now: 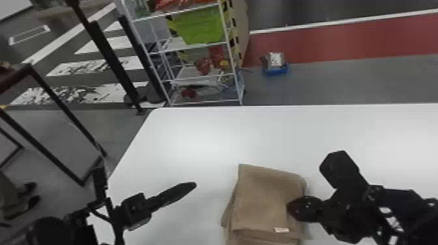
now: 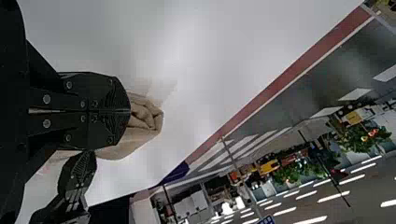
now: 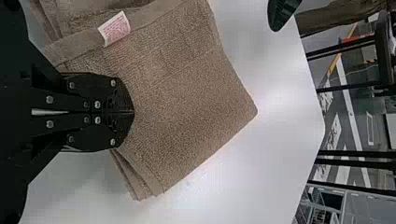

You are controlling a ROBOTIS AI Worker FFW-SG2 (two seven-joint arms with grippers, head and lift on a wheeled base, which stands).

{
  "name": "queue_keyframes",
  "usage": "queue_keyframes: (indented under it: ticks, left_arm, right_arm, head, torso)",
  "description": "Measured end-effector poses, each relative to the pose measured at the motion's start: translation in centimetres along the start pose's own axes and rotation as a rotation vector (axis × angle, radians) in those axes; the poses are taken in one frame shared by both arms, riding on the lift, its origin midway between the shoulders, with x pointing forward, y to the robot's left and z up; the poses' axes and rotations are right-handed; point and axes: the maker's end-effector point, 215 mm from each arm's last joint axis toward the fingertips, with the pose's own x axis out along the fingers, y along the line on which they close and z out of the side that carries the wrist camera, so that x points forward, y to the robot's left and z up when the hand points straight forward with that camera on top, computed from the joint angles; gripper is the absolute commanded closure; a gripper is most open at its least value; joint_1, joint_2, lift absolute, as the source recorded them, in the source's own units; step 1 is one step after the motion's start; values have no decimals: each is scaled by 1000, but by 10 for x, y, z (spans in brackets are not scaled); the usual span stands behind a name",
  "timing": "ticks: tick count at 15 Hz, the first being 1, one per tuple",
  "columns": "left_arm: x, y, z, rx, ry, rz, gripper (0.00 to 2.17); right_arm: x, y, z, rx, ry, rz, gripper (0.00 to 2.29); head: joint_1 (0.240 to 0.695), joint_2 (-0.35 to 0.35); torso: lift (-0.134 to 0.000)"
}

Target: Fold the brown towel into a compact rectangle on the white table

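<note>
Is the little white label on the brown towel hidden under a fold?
No, the white label lies in plain view on top of the brown towel.

We see a smooth white table [image 1: 195, 140] with a straight far edge and a rounded far left corner. On it we find the brown towel [image 1: 260, 202], folded flat in several layers, lying well apart from that far edge. Along one side we notice the lower layers peeping out past the top one, and near a hem we spot a small white label [image 1: 281, 230] with reddish print.
</note>
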Motion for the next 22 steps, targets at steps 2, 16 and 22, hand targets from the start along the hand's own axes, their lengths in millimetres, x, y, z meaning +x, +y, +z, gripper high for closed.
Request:
queue_keyframes:
  ticks: [2, 16, 22]
  left_arm:
    - [0, -2, 1, 2, -2, -5, 1909]
    - [15, -48, 11, 247, -118, 17, 896]
    - [20, -113, 55, 724, -498, 59, 154]
  right_arm:
    - [-12, 0, -2, -7, 0, 17, 2013]
    - [-124, -51, 79, -153, -474, -350, 49]
    - [-199, -61, 86, -25, -755, -583, 66]
  head:
    - [695, 350]
    - [695, 343]
    - [695, 243]
  torso:
    - [-124]
    - [-124]
    - [-124]
